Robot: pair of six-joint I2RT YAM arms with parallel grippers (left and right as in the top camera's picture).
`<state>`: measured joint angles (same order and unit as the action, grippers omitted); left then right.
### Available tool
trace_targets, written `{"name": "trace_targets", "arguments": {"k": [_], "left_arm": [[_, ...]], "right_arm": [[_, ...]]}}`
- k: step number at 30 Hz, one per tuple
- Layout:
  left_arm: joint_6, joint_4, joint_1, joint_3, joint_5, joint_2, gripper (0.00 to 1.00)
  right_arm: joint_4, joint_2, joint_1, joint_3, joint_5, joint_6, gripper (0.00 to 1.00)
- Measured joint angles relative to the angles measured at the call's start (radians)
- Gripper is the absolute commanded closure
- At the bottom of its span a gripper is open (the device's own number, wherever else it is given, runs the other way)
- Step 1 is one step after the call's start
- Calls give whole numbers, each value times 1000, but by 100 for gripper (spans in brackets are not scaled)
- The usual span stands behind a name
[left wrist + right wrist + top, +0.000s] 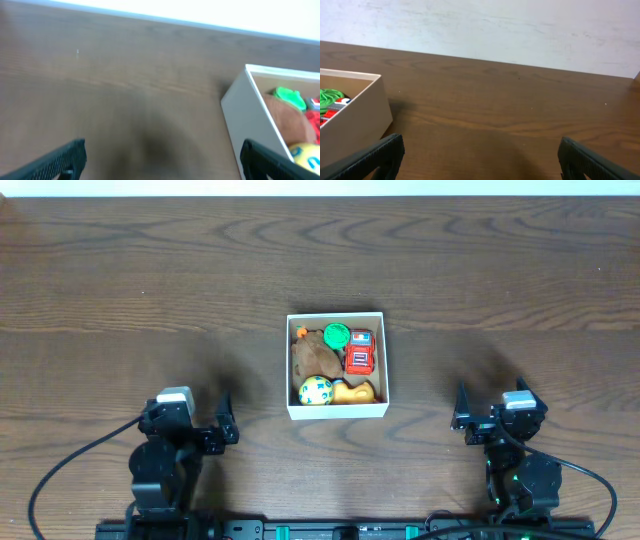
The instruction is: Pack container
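Observation:
The container (pixel 337 413) is a square white-walled box in the middle of the table. It holds a brown plush toy (pixel 314 357), a green round toy (pixel 336 334), a red toy car (pixel 360 352), a yellow-green ball (pixel 315 391) and a yellow toy (pixel 354 392). My left gripper (pixel 226 418) is open and empty, left of the box near the front edge. My right gripper (pixel 461 410) is open and empty, right of the box. The left wrist view shows the box wall (pixel 245 117) and my open jaws (pixel 162 160). The right wrist view shows the box's side (pixel 352 117) and my open jaws (pixel 480 157).
The dark wooden table (pixel 150 270) surrounds the box. A pale wall (pixel 495 30) rises behind the table's far edge. Black cables (pixel 60 470) trail from both arm bases at the front edge.

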<state>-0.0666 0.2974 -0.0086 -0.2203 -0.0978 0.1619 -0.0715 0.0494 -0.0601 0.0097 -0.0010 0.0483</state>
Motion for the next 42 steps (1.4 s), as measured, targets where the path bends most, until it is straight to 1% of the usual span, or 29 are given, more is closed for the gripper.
{"name": "trace_targets", "arguments": {"k": [4, 6, 8, 14, 26, 42], "left_arm": [[60, -194, 0, 113, 0, -58, 2], [93, -246, 0, 160, 0, -91, 2], [114, -264, 0, 195, 0, -120, 2], [143, -265, 0, 197, 20, -151, 2], [97, -264, 0, 197, 26, -151, 2], [93, -264, 0, 197, 26, -151, 2]], "right_arm": [[-1, 0, 0, 0, 0, 0, 1], [0, 0, 0, 0, 0, 0, 1], [0, 0, 0, 0, 0, 0, 1], [0, 0, 0, 0, 0, 0, 1], [0, 0, 0, 0, 0, 0, 1], [0, 0, 0, 0, 0, 0, 1]]}}
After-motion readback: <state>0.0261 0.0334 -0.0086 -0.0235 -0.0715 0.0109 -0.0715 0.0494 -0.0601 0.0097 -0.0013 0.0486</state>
